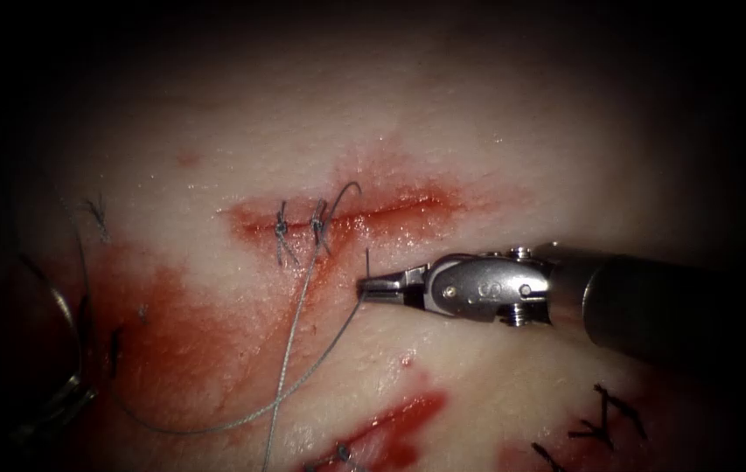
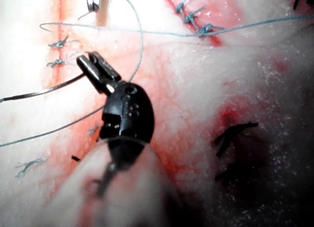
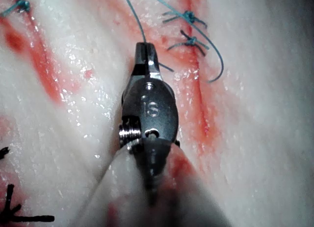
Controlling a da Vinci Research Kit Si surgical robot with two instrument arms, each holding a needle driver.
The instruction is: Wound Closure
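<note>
Just below the cut (image 1: 390, 212), on the near side of its middle, the right tool (image 1: 371, 287) has its jaws pressed together on the thread (image 1: 303, 376). A short end of thread sticks up from the jaw tips. The longer run drops away from the cut in a wide slack curve over the tissue (image 1: 477, 157) and sweeps off to the cut's left. The right wrist view shows the same grip: the closed right tool (image 3: 145, 55) pinches the thread (image 3: 131, 13) at its very tip, beside the two knots (image 3: 190, 28).

Those two knots (image 1: 299, 227) sit close together across the left end of the cut, with a small arch of thread rising from the right-hand one. A second strand runs from them straight down past the cut.

Well to the left of the cut, the left tool (image 2: 93, 66) holds the needle (image 2: 39, 93) with its jaws closed near one end of the curve. Which end that is I cannot tell. The needle lies clear of the tissue, not driven in. Red fluid (image 1: 163, 332) stains the surface below and left of the cut. Dark older stitches (image 1: 604, 419) lie well below its right end.
</note>
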